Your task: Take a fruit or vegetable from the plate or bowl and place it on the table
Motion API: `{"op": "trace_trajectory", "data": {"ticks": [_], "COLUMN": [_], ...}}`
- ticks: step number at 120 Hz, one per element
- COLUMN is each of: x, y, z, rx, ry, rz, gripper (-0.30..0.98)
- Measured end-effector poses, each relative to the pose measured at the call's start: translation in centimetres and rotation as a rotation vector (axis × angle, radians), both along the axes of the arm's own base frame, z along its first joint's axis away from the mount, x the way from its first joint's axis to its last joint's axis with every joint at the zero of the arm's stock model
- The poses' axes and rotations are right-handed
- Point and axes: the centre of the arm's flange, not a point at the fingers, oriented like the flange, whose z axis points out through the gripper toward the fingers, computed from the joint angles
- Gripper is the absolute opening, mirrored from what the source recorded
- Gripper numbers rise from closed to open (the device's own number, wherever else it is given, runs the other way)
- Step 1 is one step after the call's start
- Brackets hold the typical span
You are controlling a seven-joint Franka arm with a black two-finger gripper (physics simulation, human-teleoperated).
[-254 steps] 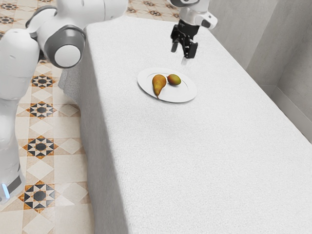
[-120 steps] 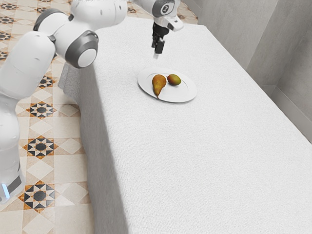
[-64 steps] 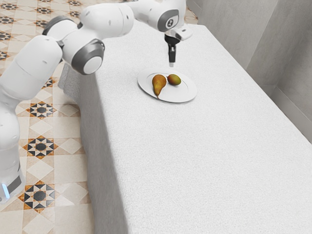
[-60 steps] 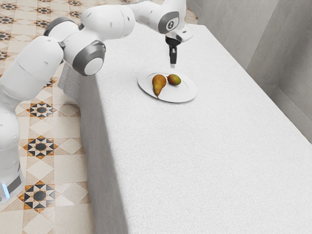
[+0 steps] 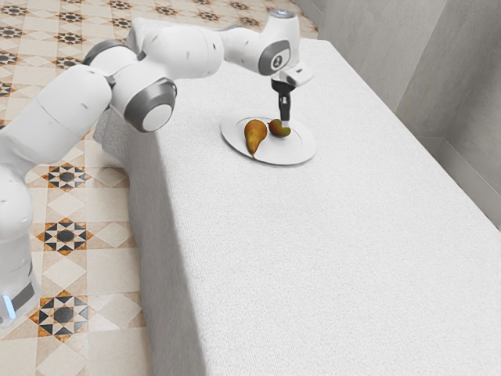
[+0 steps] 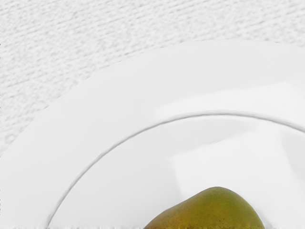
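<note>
The step in hand is, by my judgement, the grasp: the hand (image 5: 285, 125) is hanging right at the mango (image 5: 276, 128), its tip overlapping the fruit's end toward the exterior view's right. The mango is lying on the plate (image 5: 304, 154), just beside the pear (image 5: 254, 135), and both the 2 fruits are resting inside the rim, so 0 of them are sitting on the table (image 5: 329, 251) itself. I cannot tell whether the hand is standing open or closed, nor whether it is touching the mango.

The next move is probably calling for a check that the mango is lying squarely within the grasp, then a firm close and a straight lift past the rim, leading to a gentle release on bare tablecloth. A grip landing too near the rounded end could be risking a slip, or a roll against the pear.

The arm (image 5: 182, 53) is reaching in from the exterior view's left, its elbow (image 5: 149, 106) bending beyond the table's edge, its forearm stretching over the cloth. The wrist (image 5: 279, 48) is turning that reach downward, and the hand is pointing almost vertically at the plate.
</note>
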Motion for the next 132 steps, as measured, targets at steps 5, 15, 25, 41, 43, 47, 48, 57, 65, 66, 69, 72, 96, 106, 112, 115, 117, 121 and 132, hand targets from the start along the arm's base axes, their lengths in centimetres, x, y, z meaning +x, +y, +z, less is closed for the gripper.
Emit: {"op": "trace_trajectory", "data": {"ticks": [5,15,25,41,43,47,48,57,65,66,69,72,96,106,112,115,117,121,132], "x": [0.0,0.4,0.7,0.6,0.6,0.5,0.5,0.3,0.2,0.2,0.1,0.1,-0.1,-0.2,-0.3,-0.3,-0.3,-0.3,-0.4], "y": [0.0,-0.7,-1.1,-1.4,-1.4,-1.4,-1.4,-1.3,-1.2,-1.2,-1.2,-1.2,-1.2,-1.2,-1.1,-1.1,-1.2,-1.2,-1.1], "z": [-0.1,-0.8,-1.2,-1.9,-2.0,-2.1,-2.1,-2.3,-2.4,-2.4,-2.4,-2.4,-2.7,-3.0,-3.0,-3.0,-3.1,-3.1,-3.1], "rx": [-0.001,-0.01,-0.017,-0.036,-0.04,-0.047,-0.048,-0.059,-0.064,-0.064,-0.065,-0.066,-0.074,-0.078,-0.079,-0.079,-0.079,-0.079,-0.077], "ry": [0.0,0.004,0.009,0.035,0.038,0.044,0.045,0.056,0.064,0.064,0.067,0.069,0.088,0.098,0.102,0.103,0.104,0.106,0.111], "rz": [-0.006,-0.027,-0.042,-0.059,-0.06,-0.063,-0.063,-0.066,-0.069,-0.069,-0.07,-0.071,-0.08,-0.083,-0.084,-0.085,-0.085,-0.087,-0.089], "gripper": [0.69,0.69,0.69,0.69,0.69,0.69,0.69,0.69,0.69,0.69,0.69,0.69,0.69,0.68,0.66,0.64,0.62,0.58,0.44]}}
